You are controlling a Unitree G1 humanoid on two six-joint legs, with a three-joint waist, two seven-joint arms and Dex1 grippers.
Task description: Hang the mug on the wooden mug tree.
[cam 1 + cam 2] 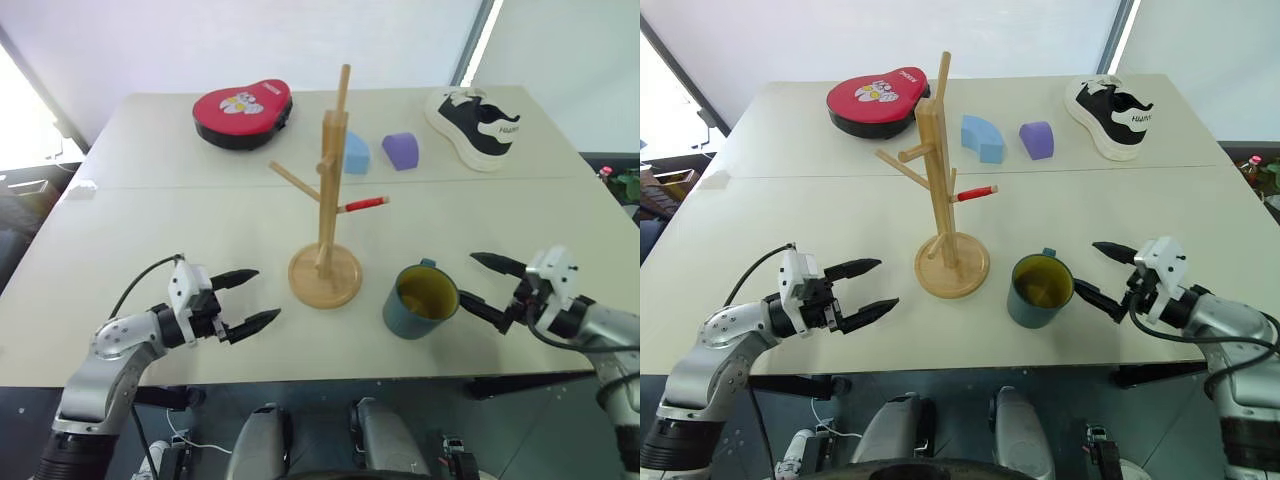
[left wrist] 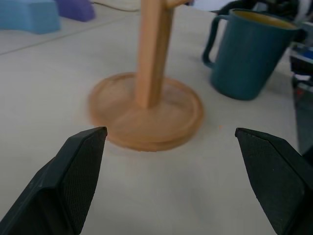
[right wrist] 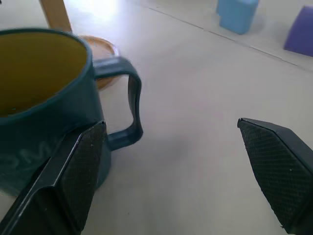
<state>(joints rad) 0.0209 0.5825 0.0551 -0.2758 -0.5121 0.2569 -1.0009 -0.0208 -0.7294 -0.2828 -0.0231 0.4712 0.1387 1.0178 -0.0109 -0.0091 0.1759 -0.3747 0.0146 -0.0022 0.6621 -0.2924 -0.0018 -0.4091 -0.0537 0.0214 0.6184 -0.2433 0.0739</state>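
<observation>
the mug [image 1: 421, 300] stands upright on the tabletop [image 1: 150, 230], just beside the round base of the tree [image 1: 325, 215], on its right, and its small handle [image 3: 128, 113] points away from me toward the far side. my right gripper [image 1: 487, 284] sits just to the right of the mug with its jaws wide apart and nothing in them, one finger close to the mug's wall but not touching as far as i can tell. my left gripper [image 1: 248, 298] hovers left of the tree base, jaws also wide apart and empty. i judge the mug to be glazed ceramic: stiff, fairly heavy for its size, slick on the outside, and liable to chip if it knocks the post or drops. the handle has to stay free to slide over a peg, so i would not pinch there; i would rather clamp the rim, one finger inside against the yellow wall and one outside, on the side opposite the handle, or span the body if the jaws reach. a firm squeeze seems needed, as the smooth glaze could let it swivel once lifted. the tree looks light and could tip if the mug bumps it, so the left gripper may want to steady the base.
</observation>
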